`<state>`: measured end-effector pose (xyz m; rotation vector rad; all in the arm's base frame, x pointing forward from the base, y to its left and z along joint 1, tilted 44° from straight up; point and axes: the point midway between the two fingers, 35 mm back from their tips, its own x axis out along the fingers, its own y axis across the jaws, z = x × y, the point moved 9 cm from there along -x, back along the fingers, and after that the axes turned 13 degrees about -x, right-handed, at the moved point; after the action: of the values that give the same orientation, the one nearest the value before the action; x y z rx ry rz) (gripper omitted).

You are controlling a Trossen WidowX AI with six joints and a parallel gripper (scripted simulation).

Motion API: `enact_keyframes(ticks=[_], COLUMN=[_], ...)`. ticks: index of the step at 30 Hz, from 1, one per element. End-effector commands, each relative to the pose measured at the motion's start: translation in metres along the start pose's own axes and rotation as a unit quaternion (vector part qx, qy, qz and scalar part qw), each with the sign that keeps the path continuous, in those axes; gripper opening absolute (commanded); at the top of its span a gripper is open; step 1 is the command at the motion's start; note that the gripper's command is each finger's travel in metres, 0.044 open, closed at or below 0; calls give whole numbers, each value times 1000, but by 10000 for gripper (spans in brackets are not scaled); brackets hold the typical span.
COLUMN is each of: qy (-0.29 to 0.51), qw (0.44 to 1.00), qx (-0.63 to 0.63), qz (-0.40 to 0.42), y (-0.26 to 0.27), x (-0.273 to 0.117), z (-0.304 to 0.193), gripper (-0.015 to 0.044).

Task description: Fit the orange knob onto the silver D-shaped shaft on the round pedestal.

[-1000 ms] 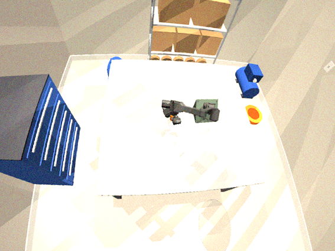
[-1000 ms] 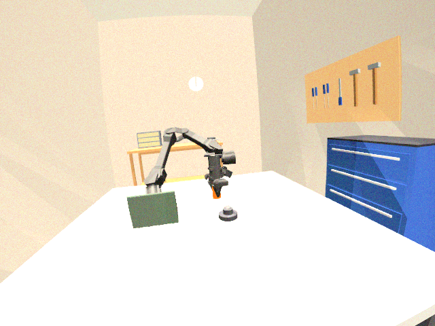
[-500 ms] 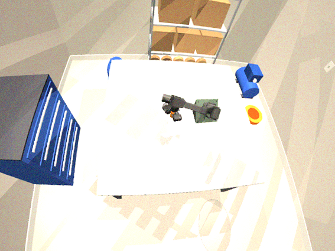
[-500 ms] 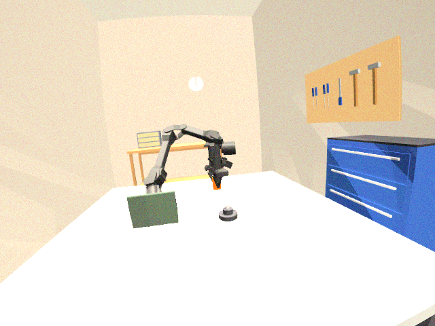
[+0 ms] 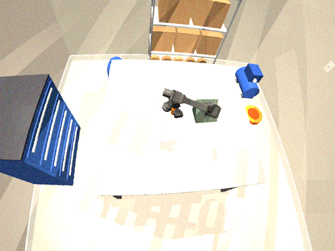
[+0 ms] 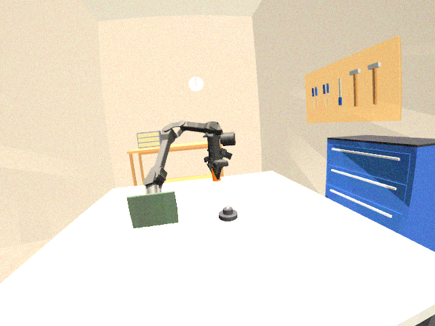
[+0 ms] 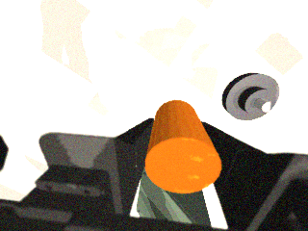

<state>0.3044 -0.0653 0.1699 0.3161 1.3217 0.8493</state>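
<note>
The orange knob (image 5: 172,110) (image 6: 215,175) (image 7: 183,164) is between the fingers of my gripper (image 6: 216,172), which is shut on it and holds it above the white table. In the wrist view one round end of the knob faces the camera; its hole is hidden. The dark round pedestal (image 6: 228,215) (image 7: 231,102) stands on the table, nearer the exterior camera than the knob. The silver shaft (image 6: 227,207) (image 7: 264,105) points up from its middle. In the wrist view the pedestal is up and right of the knob, with a gap between them. The shaft's flat side cannot be made out.
A green panel (image 5: 206,117) (image 6: 153,209) stands by the arm's base. A blue motor-like object (image 5: 247,83) and an orange-yellow round object (image 5: 253,114) are right of the table's arm side in the top view. A blue drawer cabinet (image 5: 11,121) (image 6: 368,175) stands beside the table.
</note>
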Motion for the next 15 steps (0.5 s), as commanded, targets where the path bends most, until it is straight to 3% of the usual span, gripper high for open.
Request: enact_keyframes(ticks=[1,15], qy=[2,2], qw=[1000,1000], qx=[-2,-2], qz=[-1,-3], y=[-4,-47], x=[-2,12], z=[0,-6], gripper=[0,0])
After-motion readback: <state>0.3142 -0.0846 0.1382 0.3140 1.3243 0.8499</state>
